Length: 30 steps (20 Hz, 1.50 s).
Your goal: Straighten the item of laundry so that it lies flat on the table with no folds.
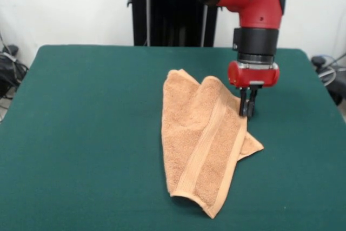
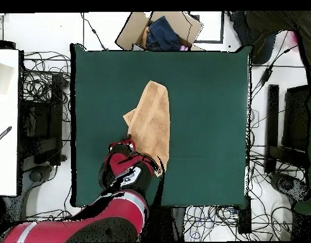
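Observation:
The light orange-tan towel (image 1: 203, 139) lies near the middle of the dark green table (image 1: 81, 133), folded over lengthwise into a long strip, with a corner of the lower layer sticking out at its right. A woven band runs along the top layer. My gripper (image 1: 247, 109) points down at a slant at the towel's right edge near the far end, its fingers close together and pinching the edge at table height. In the overhead view the towel (image 2: 154, 117) runs from mid-table (image 2: 208, 126) toward the robot, and the red arm (image 2: 123, 171) covers the gripper.
An open cardboard box (image 2: 161, 30) with dark cloth in it sits beyond the table's far edge in the overhead view. Cables and equipment lie on the floor on both sides. Wide green table surface surrounds the towel.

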### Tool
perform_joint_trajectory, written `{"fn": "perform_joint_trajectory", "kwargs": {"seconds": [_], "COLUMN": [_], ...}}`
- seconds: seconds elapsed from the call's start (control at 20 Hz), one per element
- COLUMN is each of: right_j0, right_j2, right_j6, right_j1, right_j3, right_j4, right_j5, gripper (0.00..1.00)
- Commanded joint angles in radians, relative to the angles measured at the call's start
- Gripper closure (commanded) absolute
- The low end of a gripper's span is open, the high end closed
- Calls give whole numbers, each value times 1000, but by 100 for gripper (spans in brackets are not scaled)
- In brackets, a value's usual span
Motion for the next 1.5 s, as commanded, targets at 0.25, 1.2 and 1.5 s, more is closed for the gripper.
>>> {"fn": "perform_joint_trajectory", "kwargs": {"seconds": [0.25,1.2,1.5], "right_j0": [-35,-60,-80], "right_j2": [127,167,186], "right_j6": [87,60,51], "right_j1": [-23,-127,-148], "right_j3": [38,59,68], "right_j4": [-40,-46,-55], "right_j5": [144,291,312], "gripper": [100,100,100]}}
